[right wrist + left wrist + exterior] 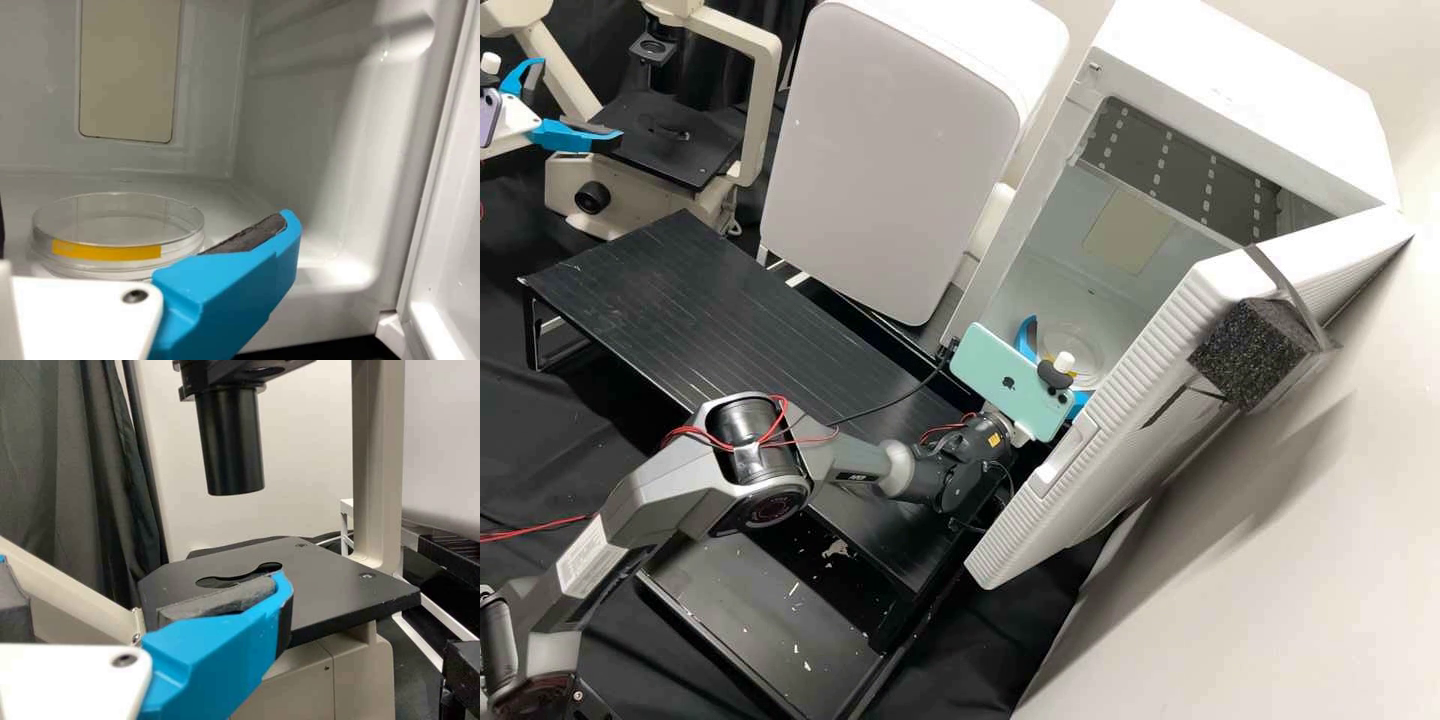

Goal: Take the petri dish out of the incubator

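Note:
The clear round petri dish (1083,345) lies on the floor of the open white incubator (1028,262). At the incubator's mouth my right gripper (1058,362) stands open, partly behind the phone mounted on it. In the right wrist view the dish (112,217) has a yellow strip on its side and lies flat; my right gripper (144,223) has its fingers apart on either side of it, not visibly closed on it. My left gripper (580,100) is open beside the microscope at the upper left. In the left wrist view, nothing is between the fingers of my left gripper (154,591).
The incubator door (1120,400) stands open along the right arm's side, with a black foam block (1245,352) strapped on. Left of the incubator are a white panelled box (890,150) and a black raised platform (690,310). The microscope stage (330,585) is by the left gripper.

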Robot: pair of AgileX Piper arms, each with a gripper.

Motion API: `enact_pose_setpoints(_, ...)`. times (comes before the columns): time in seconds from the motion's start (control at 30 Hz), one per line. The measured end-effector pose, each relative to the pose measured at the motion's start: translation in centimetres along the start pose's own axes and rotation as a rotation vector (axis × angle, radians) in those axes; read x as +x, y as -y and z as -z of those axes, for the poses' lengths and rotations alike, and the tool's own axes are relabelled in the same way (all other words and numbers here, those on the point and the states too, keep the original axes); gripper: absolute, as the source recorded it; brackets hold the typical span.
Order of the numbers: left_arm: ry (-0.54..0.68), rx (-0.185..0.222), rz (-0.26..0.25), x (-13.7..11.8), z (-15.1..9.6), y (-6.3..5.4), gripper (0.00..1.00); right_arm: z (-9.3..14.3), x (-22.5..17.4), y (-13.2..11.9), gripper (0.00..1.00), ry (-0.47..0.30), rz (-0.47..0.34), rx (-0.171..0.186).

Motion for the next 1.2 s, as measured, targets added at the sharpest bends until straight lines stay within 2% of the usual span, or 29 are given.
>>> enact_pose_setpoints(0.37, 0.000, 0.000, 0.000, 0.00, 0.00, 0.00, 1.00, 0.04, 0.35, -0.39, 0.00, -0.001, 0.027, -0.012)
enact_pose_setpoints(0.63, 0.000, 0.000, 0.000, 0.00, 0.00, 0.00, 1.00, -0.30, 0.36, -0.41, 0.00, 0.009, 0.031, 0.011)
enact_pose_setpoints(0.9, 0.000, 0.000, 0.000, 0.00, 0.00, 0.00, 1.00, -0.15, 0.52, -0.56, 0.00, 0.004, 0.037, -0.002)
enact_pose_setpoints(1.2, 0.000, 0.000, 0.000, 0.00, 0.00, 0.00, 1.00, -0.14, 0.51, -0.53, 0.00, 0.003, 0.041, 0.005)
